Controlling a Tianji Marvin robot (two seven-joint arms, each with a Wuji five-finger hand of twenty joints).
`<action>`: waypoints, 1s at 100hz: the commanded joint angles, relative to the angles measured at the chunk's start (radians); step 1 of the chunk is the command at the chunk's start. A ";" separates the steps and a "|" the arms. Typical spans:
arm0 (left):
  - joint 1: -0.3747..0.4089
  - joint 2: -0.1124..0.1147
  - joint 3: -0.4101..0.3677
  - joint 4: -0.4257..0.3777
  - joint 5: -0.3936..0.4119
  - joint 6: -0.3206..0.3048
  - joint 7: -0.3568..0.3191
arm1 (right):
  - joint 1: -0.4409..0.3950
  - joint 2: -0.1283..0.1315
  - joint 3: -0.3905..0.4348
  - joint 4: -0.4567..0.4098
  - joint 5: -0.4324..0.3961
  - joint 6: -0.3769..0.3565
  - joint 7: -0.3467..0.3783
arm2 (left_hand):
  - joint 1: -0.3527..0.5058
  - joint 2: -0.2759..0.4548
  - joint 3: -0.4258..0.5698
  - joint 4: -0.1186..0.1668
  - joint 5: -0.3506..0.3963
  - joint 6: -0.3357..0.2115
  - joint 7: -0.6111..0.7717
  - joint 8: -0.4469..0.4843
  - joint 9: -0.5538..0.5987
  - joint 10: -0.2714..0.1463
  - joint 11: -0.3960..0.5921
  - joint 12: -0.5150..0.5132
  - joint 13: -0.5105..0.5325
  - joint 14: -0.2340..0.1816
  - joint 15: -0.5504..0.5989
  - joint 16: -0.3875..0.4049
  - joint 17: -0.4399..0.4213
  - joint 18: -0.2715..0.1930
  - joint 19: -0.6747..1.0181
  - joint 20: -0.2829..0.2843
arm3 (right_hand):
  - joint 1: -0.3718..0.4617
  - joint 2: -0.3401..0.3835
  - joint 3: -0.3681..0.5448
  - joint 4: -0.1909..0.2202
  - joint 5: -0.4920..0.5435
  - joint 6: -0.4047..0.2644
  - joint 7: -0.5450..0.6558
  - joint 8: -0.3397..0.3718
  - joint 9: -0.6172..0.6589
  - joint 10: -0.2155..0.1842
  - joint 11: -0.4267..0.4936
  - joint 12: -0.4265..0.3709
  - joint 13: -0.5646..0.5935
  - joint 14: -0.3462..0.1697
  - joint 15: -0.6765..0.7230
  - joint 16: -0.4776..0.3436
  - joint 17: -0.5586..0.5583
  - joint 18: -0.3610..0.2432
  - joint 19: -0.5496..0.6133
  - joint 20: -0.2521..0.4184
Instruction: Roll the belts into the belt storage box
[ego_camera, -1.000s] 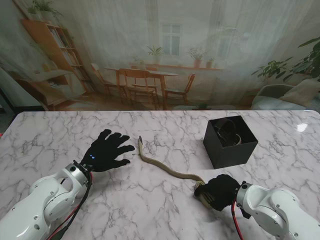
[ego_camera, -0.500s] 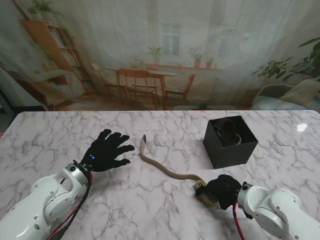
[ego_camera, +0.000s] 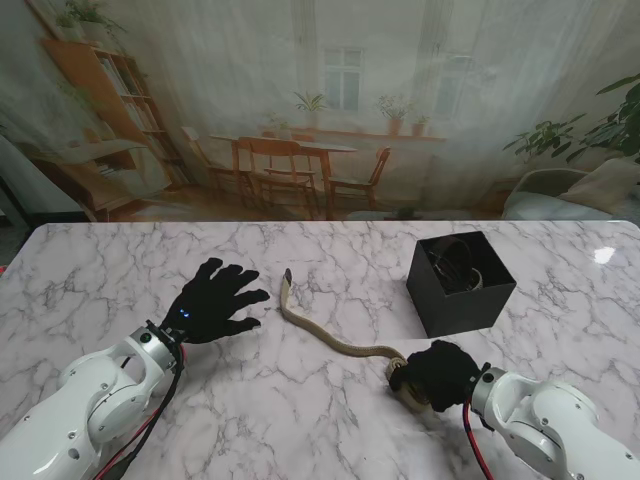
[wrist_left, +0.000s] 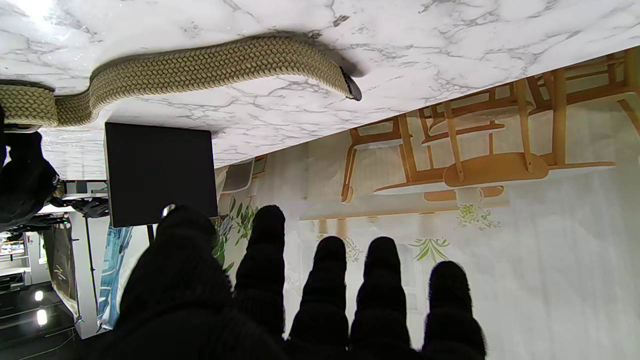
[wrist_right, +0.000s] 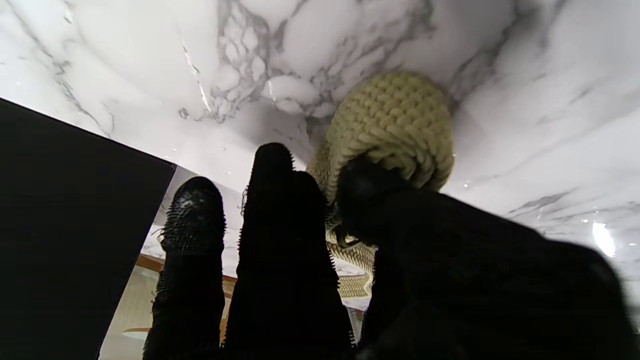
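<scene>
A tan woven belt (ego_camera: 325, 335) lies across the middle of the marble table, its free tip (ego_camera: 286, 277) pointing away from me. Its near end is wound into a small coil (ego_camera: 404, 388) under my right hand (ego_camera: 438, 374), which is shut on that coil; the right wrist view shows the roll (wrist_right: 392, 125) pinched between thumb and fingers (wrist_right: 272, 210). My left hand (ego_camera: 212, 301) is held open above the table, left of the belt's tip, apart from it. The belt (wrist_left: 210, 70) runs past it in the left wrist view. The black storage box (ego_camera: 460, 283) stands at the right, holding a dark rolled belt.
The black box (wrist_left: 157, 172) appears beyond the belt in the left wrist view, and its wall (wrist_right: 65, 240) stands close beside my right hand. The table's far edge meets a printed backdrop of a room.
My right hand has shifted slightly left and away from me while rolling, so the coil has grown and the loose stretch is shorter. The belt's free tip slid a little right. The left hand stayed still.
</scene>
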 joint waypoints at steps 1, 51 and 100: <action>-0.001 -0.002 0.002 0.003 0.002 0.000 -0.009 | -0.010 -0.004 -0.009 0.020 0.012 0.012 0.012 | 0.015 0.046 -0.027 0.002 -0.025 0.017 -0.004 0.004 -0.028 0.010 -0.010 0.007 0.008 0.003 -0.031 0.003 -0.022 0.038 -0.029 0.012 | -0.121 -0.050 -0.171 -0.104 0.196 0.020 0.449 0.064 -0.123 -0.010 -0.122 -0.101 -0.080 0.054 -0.101 -0.092 -0.049 0.082 -0.029 0.010; -0.001 -0.002 0.002 0.004 0.002 -0.001 -0.004 | -0.012 -0.008 -0.008 0.030 0.047 0.019 -0.001 | 0.015 0.047 -0.026 0.002 -0.026 0.015 -0.004 0.005 -0.030 0.010 -0.010 0.007 0.007 0.001 -0.031 0.003 -0.022 0.038 -0.031 0.012 | -0.242 0.082 -0.171 -0.046 0.145 0.144 0.262 -0.078 -0.168 0.060 -0.239 -0.336 -0.139 0.108 -0.292 -0.260 -0.143 0.154 -0.176 -0.092; -0.003 -0.001 0.004 0.005 0.006 -0.002 -0.004 | -0.023 -0.008 0.030 -0.015 0.079 0.004 0.091 | 0.015 0.047 -0.027 0.002 -0.026 0.015 -0.005 0.005 -0.029 0.008 -0.009 0.007 0.009 0.001 -0.031 0.003 -0.022 0.038 -0.033 0.013 | -0.325 0.269 -0.294 0.079 0.078 0.297 -0.091 -0.004 -0.176 0.053 -0.277 -0.355 -0.145 0.126 -0.303 -0.268 -0.158 0.093 -0.164 -0.120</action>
